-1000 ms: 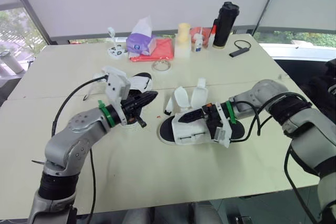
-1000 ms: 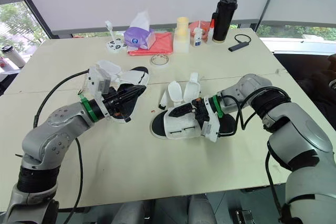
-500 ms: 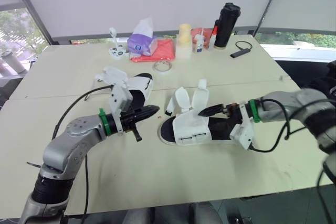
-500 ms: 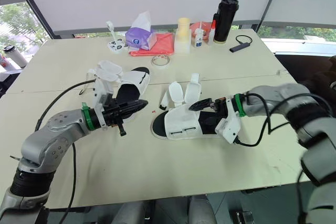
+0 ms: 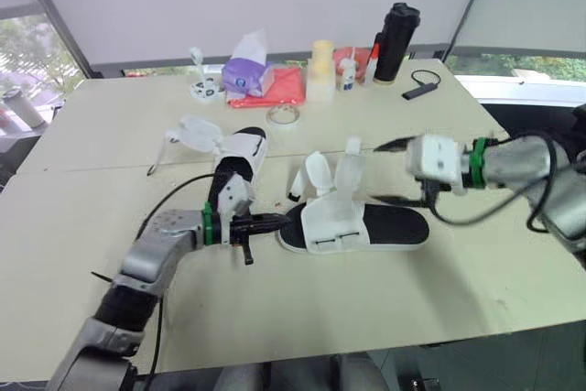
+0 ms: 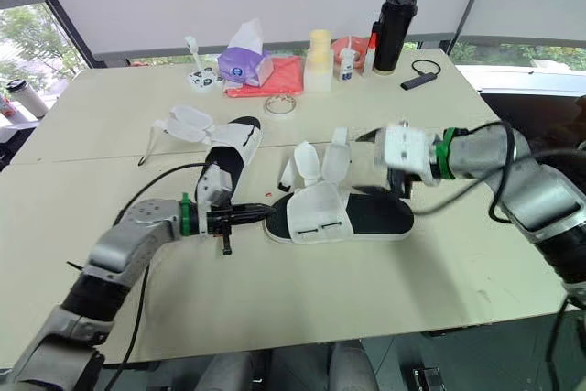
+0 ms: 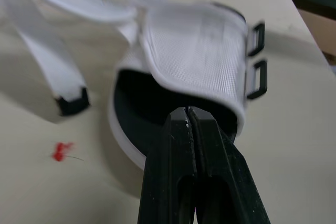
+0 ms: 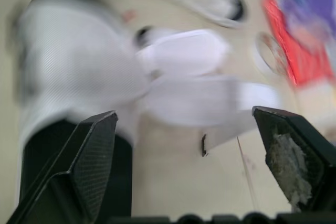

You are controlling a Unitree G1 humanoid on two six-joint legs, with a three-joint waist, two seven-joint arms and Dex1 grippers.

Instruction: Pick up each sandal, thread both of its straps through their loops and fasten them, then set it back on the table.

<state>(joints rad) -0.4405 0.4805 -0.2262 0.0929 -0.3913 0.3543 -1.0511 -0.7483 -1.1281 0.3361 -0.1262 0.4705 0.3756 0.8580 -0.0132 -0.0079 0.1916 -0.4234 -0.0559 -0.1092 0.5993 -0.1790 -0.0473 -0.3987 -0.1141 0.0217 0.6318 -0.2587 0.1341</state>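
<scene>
Gaping white sandal (image 5: 341, 222), straps (image 5: 331, 169) upright, unthreaded.

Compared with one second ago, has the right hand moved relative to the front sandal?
Yes. The right hand has lifted off the footbed of the front sandal and pulled back toward the robot's right; it is open now. The sandal itself stayed put.

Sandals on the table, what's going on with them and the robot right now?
The robot is working on the nearer sandal, which lies flat on the table with both straps standing up, unfastened. The left gripper is shut, its tips at that sandal's toe end. The right gripper hangs open over the heel end, holding nothing. The second sandal lies behind, also unfastened.
</scene>
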